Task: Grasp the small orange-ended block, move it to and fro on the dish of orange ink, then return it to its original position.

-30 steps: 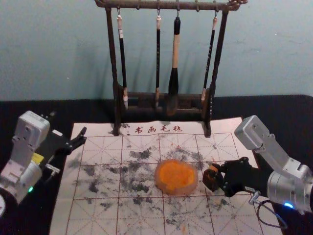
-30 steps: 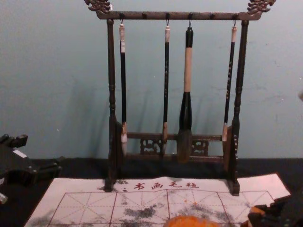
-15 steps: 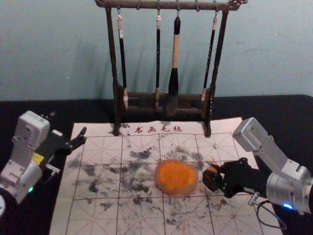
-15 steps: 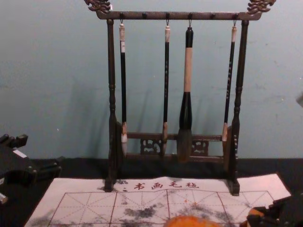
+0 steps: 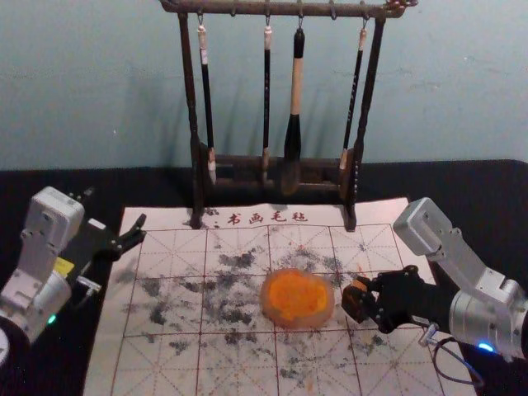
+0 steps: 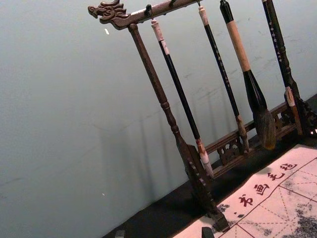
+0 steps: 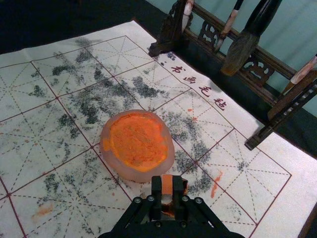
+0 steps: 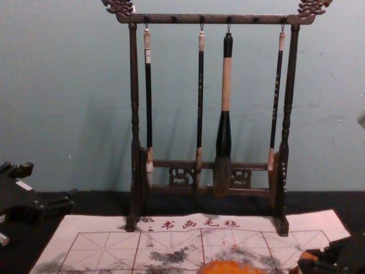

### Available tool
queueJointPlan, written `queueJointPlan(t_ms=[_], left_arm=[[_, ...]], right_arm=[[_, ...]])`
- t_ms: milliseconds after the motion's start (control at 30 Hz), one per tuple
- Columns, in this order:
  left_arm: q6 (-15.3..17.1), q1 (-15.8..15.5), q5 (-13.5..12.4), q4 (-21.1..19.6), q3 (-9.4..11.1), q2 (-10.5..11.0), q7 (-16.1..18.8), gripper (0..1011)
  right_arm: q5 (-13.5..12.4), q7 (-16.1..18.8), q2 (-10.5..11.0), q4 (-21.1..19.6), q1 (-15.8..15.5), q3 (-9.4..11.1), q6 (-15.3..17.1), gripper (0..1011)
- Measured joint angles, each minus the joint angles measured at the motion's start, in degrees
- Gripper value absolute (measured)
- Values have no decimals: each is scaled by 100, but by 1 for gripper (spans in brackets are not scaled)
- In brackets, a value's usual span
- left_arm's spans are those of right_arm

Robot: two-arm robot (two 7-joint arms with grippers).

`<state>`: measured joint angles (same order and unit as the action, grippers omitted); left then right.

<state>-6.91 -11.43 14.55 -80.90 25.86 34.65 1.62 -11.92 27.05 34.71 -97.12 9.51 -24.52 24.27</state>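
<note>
Saw writing mat (image 5: 161, 363) spread under and around dish (image 5: 270, 310). Found brush rack (image 5: 200, 173) upright beyond dish, standing at mat's far edge.

Logged right arm (image 5: 488, 307) on robot's right of dish, bent, with grey link slanted upward and right gripper (image 5: 370, 298) aimed across at dish. Read right gripper as clamped on block, just beside dish. Logged left arm (image 5: 37, 268) parked well to robot's left of dish, bent likewise, with left gripper (image 5: 115, 208) spread and holding nothing.

Noted big brush (image 5: 294, 107) and three slim brushes (image 5: 266, 91) hanging from rack, beyond dish. Saw orange ink (image 5: 299, 297) covering most of dish's middle.

Located block (image 5: 355, 302) on robot's right of dish, near rim, with a narrow gap between. Couldn't tell if touching mat or raised.

Compared views. Got from right wrist view: block's orange face and pale band squeezed between both fingers, plus orange smears (image 7: 216, 184) on mat near dish. Got from chest view: pierced panels (image 8: 182, 177) in rack's lower rail, beyond dish. Got from left wrist view: carved dragon head (image 6: 108, 12) on rack's left end.
</note>
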Motion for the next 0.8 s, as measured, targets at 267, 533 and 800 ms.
queueJointPlan(t_ms=[267,533,800], left_arm=[[0,0,0,0,0,0,0,1001],[0,0,0,0,0,0,0,1001],[0,0,0,0,0,0,0,1001]], right_arm=[[-4,-4,3,-4,0,0,5,272],[-8,-7,3,-6,0,0,8,557],[-11,-7,3,-6,0,0,8,789]])
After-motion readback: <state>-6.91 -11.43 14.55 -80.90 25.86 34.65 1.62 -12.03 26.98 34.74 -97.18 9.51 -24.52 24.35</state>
